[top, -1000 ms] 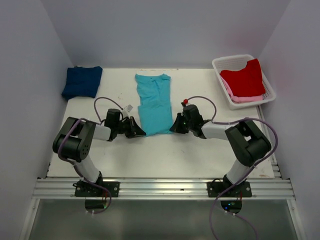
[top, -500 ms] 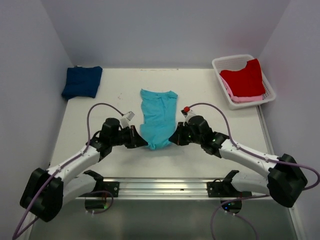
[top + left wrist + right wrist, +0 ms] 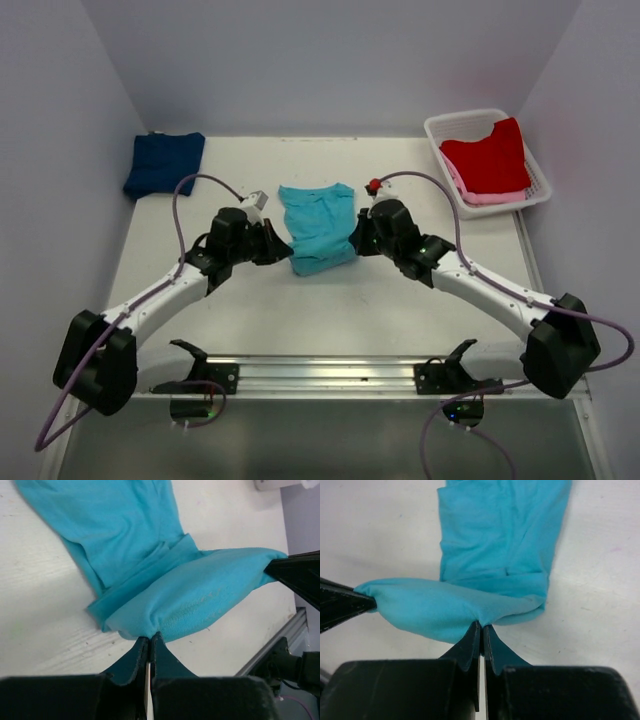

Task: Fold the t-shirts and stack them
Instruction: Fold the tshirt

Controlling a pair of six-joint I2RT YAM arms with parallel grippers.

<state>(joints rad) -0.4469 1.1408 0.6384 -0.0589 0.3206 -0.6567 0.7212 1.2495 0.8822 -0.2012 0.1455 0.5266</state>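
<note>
Clenching opposite corners, left end effector [image 3: 150,640] and right end effector [image 3: 481,626] hold turquoise t-shirt [image 3: 318,226] between them.

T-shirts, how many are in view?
4: turquoise cloth t-shirt mid-table; folded navy t-shirt far left; red t-shirt over pink t-shirt in white slotted basket; more may hide beneath.

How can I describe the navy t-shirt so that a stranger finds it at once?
Start at the white table and go to its far left corner. The navy t-shirt lies there, folded. It is the only dark cloth, away from the turquoise t-shirt.
</note>
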